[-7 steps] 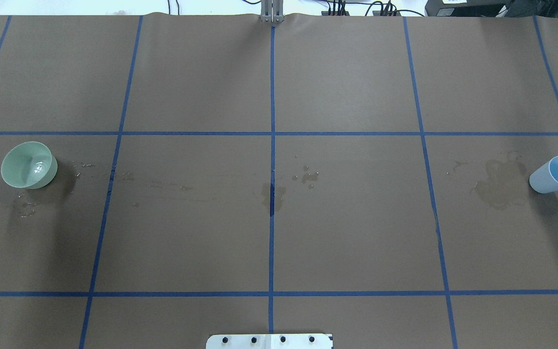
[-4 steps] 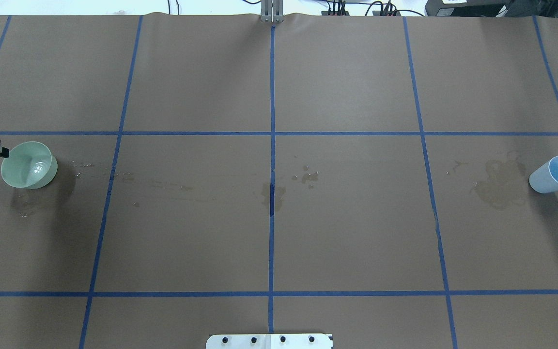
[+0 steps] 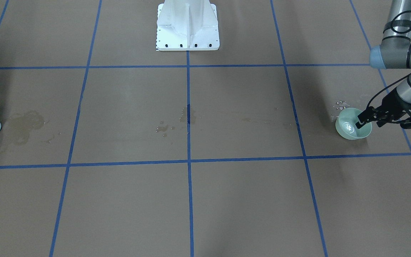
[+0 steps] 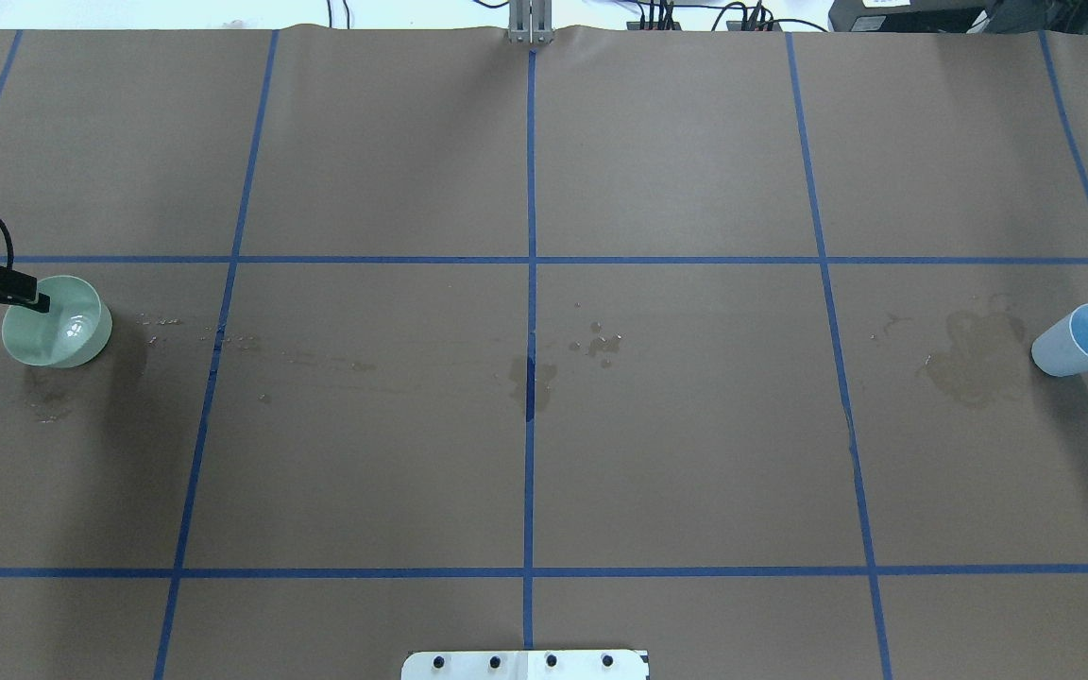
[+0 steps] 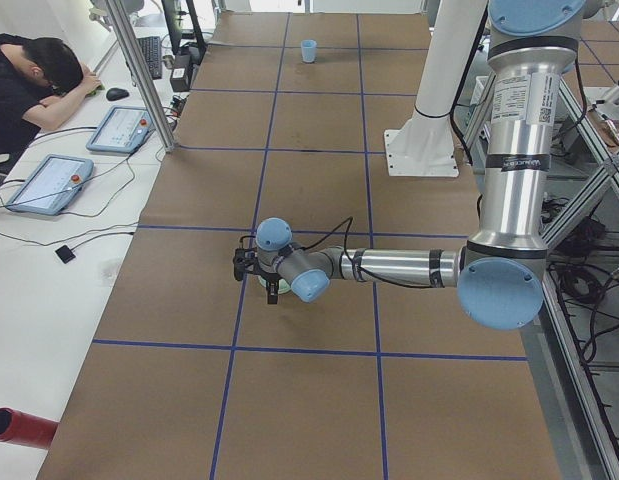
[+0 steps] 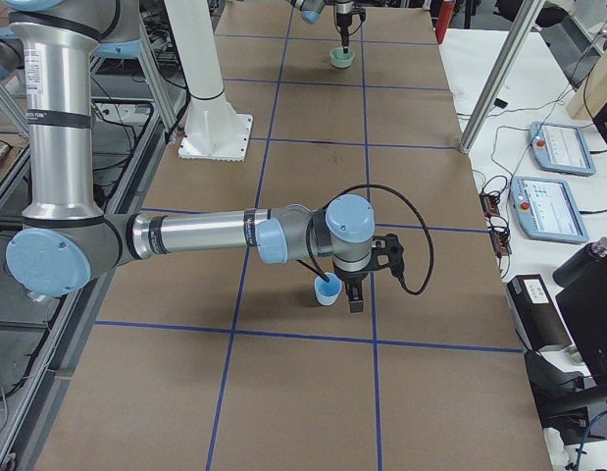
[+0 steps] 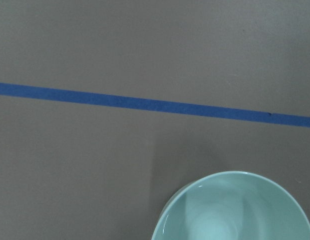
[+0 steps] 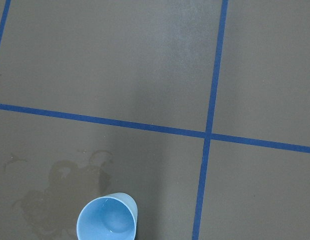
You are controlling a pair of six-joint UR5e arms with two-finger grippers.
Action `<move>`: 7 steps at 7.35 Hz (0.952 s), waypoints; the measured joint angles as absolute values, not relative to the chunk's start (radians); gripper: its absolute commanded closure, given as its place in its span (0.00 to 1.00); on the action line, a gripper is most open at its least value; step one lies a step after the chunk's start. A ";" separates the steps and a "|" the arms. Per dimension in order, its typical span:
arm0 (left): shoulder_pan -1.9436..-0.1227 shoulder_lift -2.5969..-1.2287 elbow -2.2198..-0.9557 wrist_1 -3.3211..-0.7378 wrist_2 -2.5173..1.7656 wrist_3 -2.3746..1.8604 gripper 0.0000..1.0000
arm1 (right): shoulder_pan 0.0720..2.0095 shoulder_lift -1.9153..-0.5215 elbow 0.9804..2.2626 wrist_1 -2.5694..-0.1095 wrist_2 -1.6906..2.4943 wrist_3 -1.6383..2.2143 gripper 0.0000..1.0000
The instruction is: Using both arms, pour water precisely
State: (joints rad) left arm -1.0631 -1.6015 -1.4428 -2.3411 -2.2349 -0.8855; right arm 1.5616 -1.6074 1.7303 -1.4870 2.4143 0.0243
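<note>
2 vessels wait and neither is lifted, so I judge this the grasping step. My left end effector (image 3: 368, 124) hangs at the green bowl (image 3: 344, 132), fingers apart as far as I can see, one over its hollow, one outside its rim; next it must close squarely on that rim without tipping it. Just beside the bowl lie droplets (image 3: 341, 104); farther from it a wet patch (image 3: 184, 116) darkens the worktop (image 3: 120, 200), which may be slippery. Farthest from the bowl stands the blue cup (image 8: 132, 209), the water (image 8: 108, 229) a faint glint inside, my right end effector (image 6: 350, 296) just beside it; those fingers are wide apart.
</note>
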 measured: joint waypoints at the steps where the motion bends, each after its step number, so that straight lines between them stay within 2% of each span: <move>1: -1.054 -1.604 -1.439 -2.341 -2.233 -0.885 0.26 | 1.562 -1.607 1.730 -1.487 2.414 0.024 0.01; 2: -1.047 -1.604 -1.437 -2.340 -2.232 -0.883 0.42 | 1.562 -1.606 1.731 -1.487 2.415 0.024 0.01; 4: -1.043 -1.601 -1.440 -2.339 -2.236 -0.885 1.00 | 1.562 -1.606 1.735 -1.490 2.416 0.023 0.01; 7: -1.054 -1.597 -1.443 -2.329 -2.288 -0.886 1.00 | 1.562 -1.607 1.734 -1.490 2.416 0.023 0.01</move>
